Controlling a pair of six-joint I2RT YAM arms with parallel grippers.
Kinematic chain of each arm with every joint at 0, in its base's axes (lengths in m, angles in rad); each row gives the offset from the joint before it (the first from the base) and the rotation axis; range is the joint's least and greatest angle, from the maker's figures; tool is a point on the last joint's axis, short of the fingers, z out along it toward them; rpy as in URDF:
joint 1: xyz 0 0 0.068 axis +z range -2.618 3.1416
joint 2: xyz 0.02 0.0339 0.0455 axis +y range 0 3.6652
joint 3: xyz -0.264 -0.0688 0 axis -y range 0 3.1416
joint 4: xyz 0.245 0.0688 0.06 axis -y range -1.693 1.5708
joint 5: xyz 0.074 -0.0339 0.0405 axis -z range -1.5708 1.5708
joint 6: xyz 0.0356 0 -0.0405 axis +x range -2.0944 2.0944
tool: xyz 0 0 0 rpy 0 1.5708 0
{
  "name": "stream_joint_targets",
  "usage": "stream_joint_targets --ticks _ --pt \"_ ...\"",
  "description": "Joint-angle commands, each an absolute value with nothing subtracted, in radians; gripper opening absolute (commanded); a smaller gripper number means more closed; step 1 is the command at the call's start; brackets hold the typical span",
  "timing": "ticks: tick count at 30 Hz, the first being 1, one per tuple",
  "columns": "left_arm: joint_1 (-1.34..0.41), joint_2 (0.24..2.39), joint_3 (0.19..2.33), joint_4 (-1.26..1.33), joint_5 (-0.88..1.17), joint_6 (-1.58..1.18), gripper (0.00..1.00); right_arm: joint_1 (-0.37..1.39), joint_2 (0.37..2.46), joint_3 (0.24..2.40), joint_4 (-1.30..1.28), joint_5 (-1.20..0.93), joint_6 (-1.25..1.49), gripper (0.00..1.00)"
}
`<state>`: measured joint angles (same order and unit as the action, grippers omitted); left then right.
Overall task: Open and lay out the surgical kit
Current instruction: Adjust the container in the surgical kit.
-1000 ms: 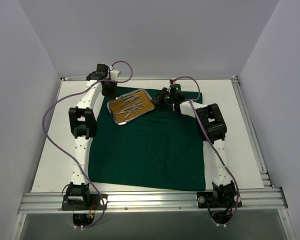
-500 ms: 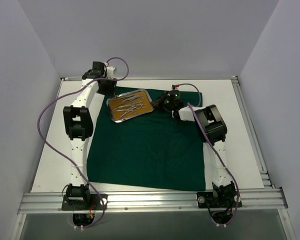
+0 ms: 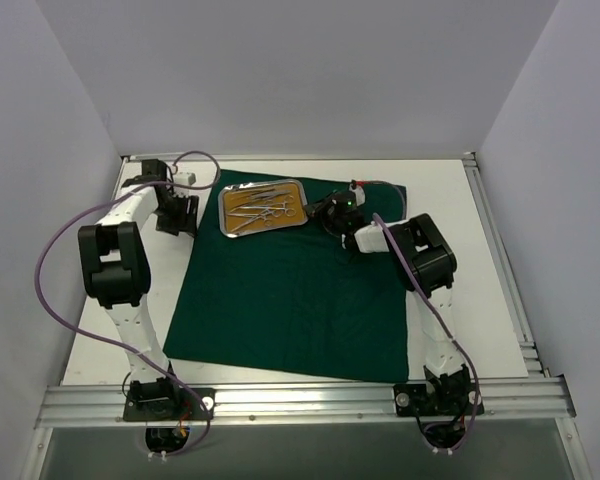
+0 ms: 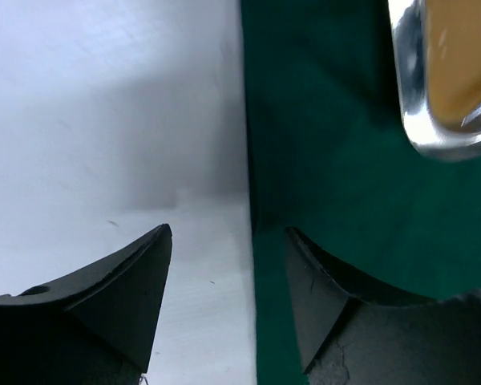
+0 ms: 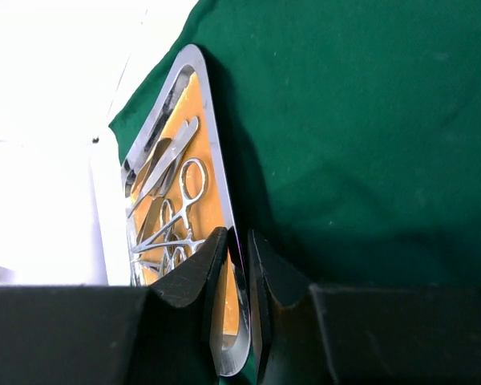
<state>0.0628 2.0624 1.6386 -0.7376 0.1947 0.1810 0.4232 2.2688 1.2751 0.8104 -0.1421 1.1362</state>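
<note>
The dark green cloth wrap [image 3: 290, 300] lies spread flat on the white table. Near its back edge sits the steel tray [image 3: 222, 210] with an orange-brown inside. In it lie the ring-handled clamps [image 5: 184, 210] and thin tweezers [image 5: 167, 160], piled together. My right gripper [image 5: 238, 237] is shut on the tray's right rim [image 5: 212, 160]; in the top view the right gripper [image 3: 321, 212] sits at the tray's right end. My left gripper [image 4: 227, 233] is open and holds nothing, straddling the cloth's left edge [image 4: 248, 160]. The tray's corner [image 4: 421, 132] shows at the upper right there.
Bare white table [image 3: 130, 290] borders the cloth on the left, and more of it [image 3: 460, 270] lies to the right. Grey walls close in both sides and the back. An aluminium rail [image 3: 300, 398] runs along the near edge.
My left gripper has opened and swung left, away from the tray's back-left corner to the cloth's left edge. The tray has turned straighter and sits slightly farther back. The right gripper keeps its hold.
</note>
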Motion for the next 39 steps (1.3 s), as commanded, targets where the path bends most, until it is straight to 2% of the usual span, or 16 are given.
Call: stream_joint_targets --ticks 1,10,15,17,26,34,36,37,39 --pt "0.046 2.026 1.537 -0.713 0.244 0.216 0.67 0.455 2.282 1.288 0.868 -0.015 1.204 0.00" --pt "0.029 2.049 1.417 -0.693 0.275 0.218 0.68 0.505 2.318 1.351 0.864 0.110 1.238 0.00" --pt "0.029 2.048 1.385 -0.695 0.327 0.218 0.11 0.534 2.344 1.371 0.879 0.176 1.282 0.00" --pt "0.029 2.046 1.373 -0.692 0.337 0.216 0.03 0.545 2.353 1.397 0.873 0.201 1.279 0.00" --pt "0.032 2.016 1.299 -0.695 0.382 0.239 0.02 0.572 2.414 1.483 0.858 0.249 1.295 0.00" --pt "0.058 1.974 1.256 -0.703 0.379 0.259 0.02 0.566 2.372 1.410 0.873 0.268 1.266 0.00" --pt "0.058 1.970 1.247 -0.700 0.376 0.262 0.02 0.566 2.355 1.410 0.870 0.238 1.235 0.07" --pt "0.060 1.970 1.246 -0.701 0.376 0.264 0.02 0.565 2.352 1.423 0.862 0.220 1.197 0.19" --pt "0.060 1.967 1.239 -0.701 0.377 0.265 0.02 0.564 2.323 1.439 0.821 0.190 1.151 0.28"
